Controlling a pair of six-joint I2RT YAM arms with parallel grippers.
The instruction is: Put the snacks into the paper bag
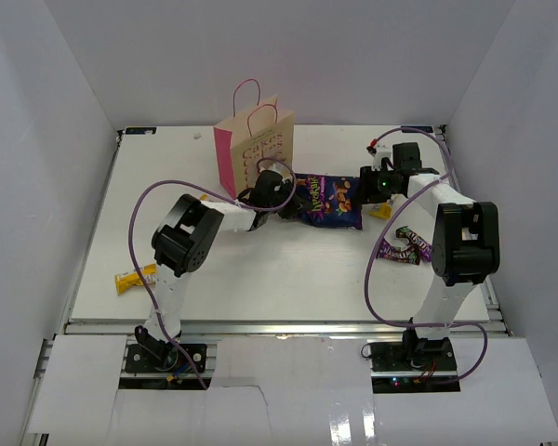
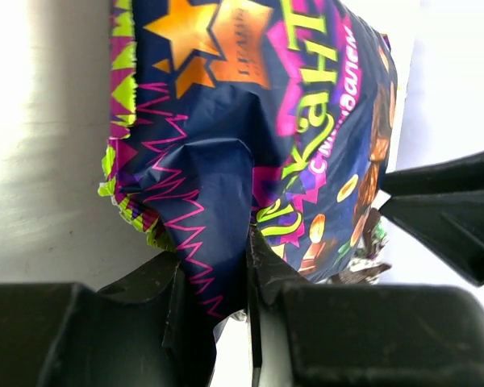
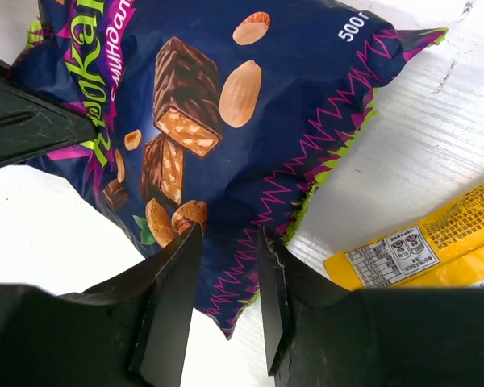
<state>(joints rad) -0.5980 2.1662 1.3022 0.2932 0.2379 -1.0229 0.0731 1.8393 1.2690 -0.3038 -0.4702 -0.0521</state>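
The purple chip bag (image 1: 330, 202) lies on the table just right of the paper bag (image 1: 254, 141), which stands upright with its pink handles up. My left gripper (image 1: 281, 193) (image 2: 216, 282) is shut on the chip bag's left end (image 2: 226, 145), with the foil bunched between the jaws. My right gripper (image 1: 368, 185) (image 3: 226, 274) is at the bag's right end. Its jaws stand apart on either side of the zigzag corner (image 3: 250, 129). One yellow bar (image 1: 379, 211) (image 3: 423, 246) lies beside the right gripper. Another yellow bar (image 1: 135, 278) lies at the front left. Dark purple candy packets (image 1: 405, 246) lie at the right.
White walls close in the table (image 1: 279, 279) on three sides. The right arm's upright link (image 1: 460, 243) stands next to the candy packets. Purple cables loop over the table from both arms. The other gripper's fingers show at the edge of each wrist view.
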